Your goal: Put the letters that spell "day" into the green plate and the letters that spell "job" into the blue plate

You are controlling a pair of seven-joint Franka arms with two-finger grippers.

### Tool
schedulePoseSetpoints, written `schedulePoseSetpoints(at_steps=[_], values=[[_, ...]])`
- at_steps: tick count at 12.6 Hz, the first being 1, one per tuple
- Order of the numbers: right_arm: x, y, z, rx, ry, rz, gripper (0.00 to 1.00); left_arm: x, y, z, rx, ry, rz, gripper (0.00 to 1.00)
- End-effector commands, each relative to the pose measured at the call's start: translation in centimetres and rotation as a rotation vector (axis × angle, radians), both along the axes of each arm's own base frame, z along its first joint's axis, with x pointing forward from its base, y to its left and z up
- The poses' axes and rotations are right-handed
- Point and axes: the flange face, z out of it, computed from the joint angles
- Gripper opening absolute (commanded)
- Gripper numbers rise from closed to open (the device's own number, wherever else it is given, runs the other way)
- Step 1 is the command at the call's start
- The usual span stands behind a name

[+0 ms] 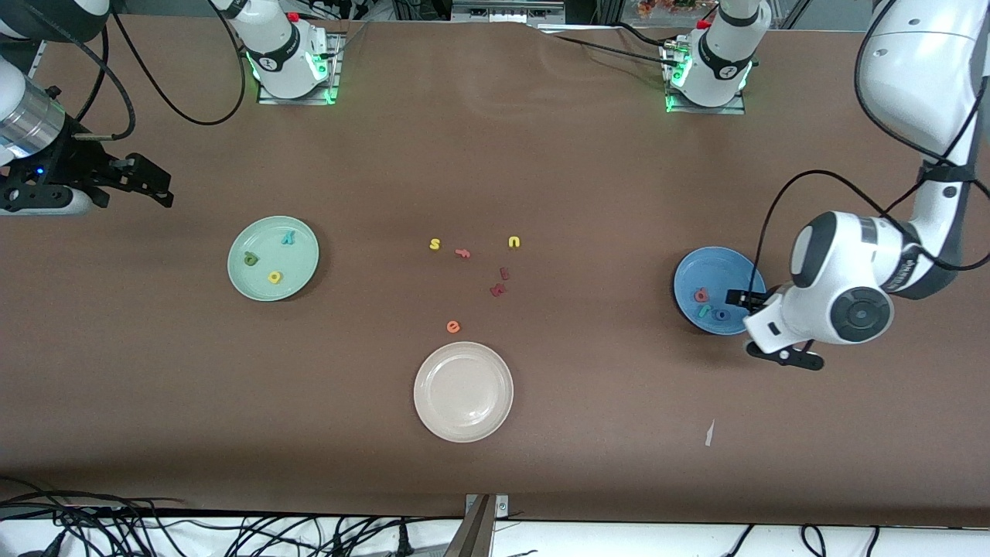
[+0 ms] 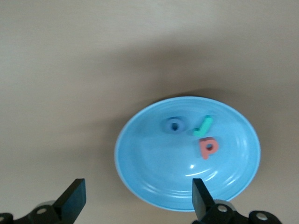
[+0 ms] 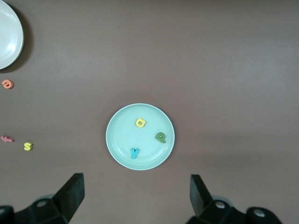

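Note:
The green plate (image 1: 301, 267) lies toward the right arm's end of the table and holds the dark green "d" (image 1: 250, 258), the yellow "a" (image 1: 274, 277) and the teal "y" (image 1: 288, 237). The right wrist view shows that plate (image 3: 122, 135) from high up. My right gripper (image 1: 164, 192) waits open and empty off to the side of it. The blue plate (image 1: 719, 271) holds the pinkish-red "p" (image 1: 701, 295), the teal "j" (image 1: 704, 311) and the blue "o" (image 1: 722, 314). My left gripper (image 2: 138, 191) hangs open and empty over that plate's rim (image 2: 154, 161).
A cream-white plate (image 1: 462, 391) sits nearer the front camera, mid-table. Loose letters lie between the plates: yellow "s" (image 1: 435, 244), yellow "u" (image 1: 514, 242), a pink letter (image 1: 462, 252), two dark red letters (image 1: 500, 282) and an orange "e" (image 1: 453, 326). A paper scrap (image 1: 709, 433) lies near the front.

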Motion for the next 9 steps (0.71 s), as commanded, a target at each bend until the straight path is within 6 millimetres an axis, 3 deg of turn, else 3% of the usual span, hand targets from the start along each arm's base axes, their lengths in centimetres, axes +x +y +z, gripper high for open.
schedulePoseSetpoints(at_steps=[1, 2, 6, 9], values=[[-0.3, 0.0, 0.1, -0.003, -0.010, -0.009, 1.00, -0.9, 2.0, 5.4, 0.035, -0.013, 0.067, 1.00], [-0.3, 0.0, 0.1, -0.003, -0.010, -0.009, 1.00, -1.1, 3.2, 6.6, 0.029, -0.024, 0.131, 1.00], [-0.3, -0.2, 0.0, -0.003, -0.010, -0.012, 1.00, -2.6, 6.6, 14.4, 0.006, -0.113, 0.217, 1.00], [-0.3, -0.1, 0.0, -0.003, -0.008, -0.011, 1.00, -2.3, 6.1, 17.9, -0.043, -0.146, 0.276, 1.00]])
